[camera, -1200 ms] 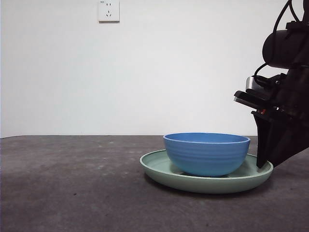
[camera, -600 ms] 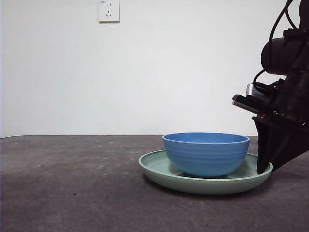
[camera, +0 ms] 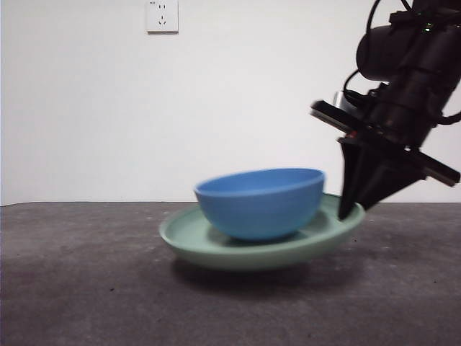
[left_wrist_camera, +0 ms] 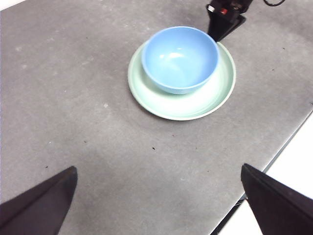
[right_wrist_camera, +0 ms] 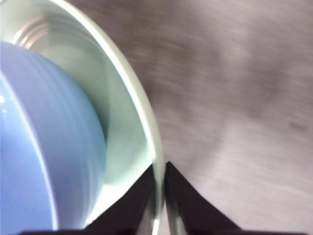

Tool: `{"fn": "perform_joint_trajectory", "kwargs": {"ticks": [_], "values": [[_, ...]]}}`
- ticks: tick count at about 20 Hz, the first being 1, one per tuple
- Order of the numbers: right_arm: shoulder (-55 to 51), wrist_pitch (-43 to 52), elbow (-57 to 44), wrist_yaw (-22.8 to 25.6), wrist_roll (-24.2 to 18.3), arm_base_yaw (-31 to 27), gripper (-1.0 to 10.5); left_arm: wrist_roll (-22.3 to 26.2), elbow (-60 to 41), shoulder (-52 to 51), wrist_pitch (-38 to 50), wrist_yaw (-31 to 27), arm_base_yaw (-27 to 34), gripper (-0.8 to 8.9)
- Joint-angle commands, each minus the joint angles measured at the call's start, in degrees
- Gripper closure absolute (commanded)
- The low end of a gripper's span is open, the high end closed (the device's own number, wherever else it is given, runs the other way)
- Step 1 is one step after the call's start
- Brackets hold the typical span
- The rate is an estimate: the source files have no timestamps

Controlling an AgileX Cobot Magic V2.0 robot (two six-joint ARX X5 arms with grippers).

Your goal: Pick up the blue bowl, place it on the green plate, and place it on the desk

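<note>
Dark grey-brown matte desk (camera: 86, 288) with pale scuffs fills the foreground, white wall behind with a white wall socket (camera: 162, 16) high on the left. Right of centre: wide shallow pale mint-green glossy plate (camera: 216, 249), tilted, its right edge higher than its left, shadow on the desk beneath it; cannot tell if the low left edge touches the desk. Round medium-blue ridged bowl (camera: 261, 204) sits inside the plate, tilted with it, pushed toward the plate's far side in the left wrist view (left_wrist_camera: 180, 58), plate rim showing on the near side and flanks. Far right: right gripper (camera: 351, 210), black, comes in from the upper right, jaws pinched on the plate's right rim; right wrist view shows the two jaws pressed either side of the thin green rim (right_wrist_camera: 155, 147), the bowl's wall (right_wrist_camera: 49, 147) close beside. Left gripper (left_wrist_camera: 161, 205) hangs well apart from the plate over bare desk, jaws spread wide, holding nothing.
</note>
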Motion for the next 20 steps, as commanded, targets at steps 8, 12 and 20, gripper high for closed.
{"fn": "perform_joint_trajectory", "kwargs": {"ticks": [8, 12, 20], "values": [[5.1, 5.4, 1.1, -0.8, 5.8, 6.3, 9.4, -0.2, 0.9, 0.1, 2.4, -0.1, -0.3, 2.29], [7.0, 5.9, 1.1, -0.2, 5.8, 6.5, 9.4, -0.4, 0.9, 0.1, 2.4, -0.1, -0.3, 2.28], [7.3, 6.3, 1.1, 0.9, 5.2, 6.5, 8.1, -1.4, 0.9, 0.1, 2.4, -0.1, -0.3, 2.29]]}}
